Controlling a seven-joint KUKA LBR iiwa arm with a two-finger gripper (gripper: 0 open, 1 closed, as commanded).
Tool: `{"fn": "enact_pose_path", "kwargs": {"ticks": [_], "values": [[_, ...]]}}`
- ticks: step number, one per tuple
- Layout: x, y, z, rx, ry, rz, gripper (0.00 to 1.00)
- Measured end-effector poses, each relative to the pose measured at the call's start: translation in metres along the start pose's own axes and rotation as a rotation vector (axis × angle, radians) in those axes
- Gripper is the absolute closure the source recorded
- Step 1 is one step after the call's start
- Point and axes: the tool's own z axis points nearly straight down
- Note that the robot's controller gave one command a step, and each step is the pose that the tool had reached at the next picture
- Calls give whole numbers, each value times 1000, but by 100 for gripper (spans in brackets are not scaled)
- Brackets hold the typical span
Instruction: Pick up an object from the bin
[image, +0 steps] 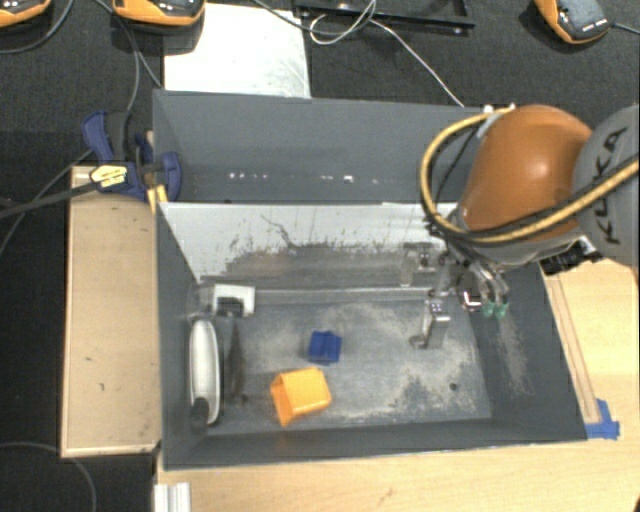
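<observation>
While the robot arm (610, 185) is reaching in from the right, the grey metal bin (300, 150) is sitting wide before me, its sloped walls running down to a scuffed, scratched floor. A rounded orange cover (525, 170) is capping the arm's wrist above the bin's right side, and dark cables (432, 195) are looping round it.

Below that cover the gripper (433, 325) is hanging low over the right half of the floor, close to the foot of the back wall, above a worn patch of metal. I cannot tell whether the gripper is open or closed, or whether it is touching the floor.

The loose things are all lying in the left half, well apart from the gripper. A long white plastic object (204, 368) is lying lengthwise along the left wall, with a dark strip running beside it on its right. An orange block (300, 394) is resting near the front wall, tilted slightly. Just behind it and a little to its right, a small blue block (323, 346) is sitting apart from it; this is the thing nearest the gripper. A small white and grey piece (232, 298) is lying at the far left corner, just beyond the long white object's end.
</observation>
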Motion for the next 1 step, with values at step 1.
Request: {"fn": "enact_pose_path", "kwargs": {"ticks": [1], "values": [[0,0,0,0,0,0,0]]}}
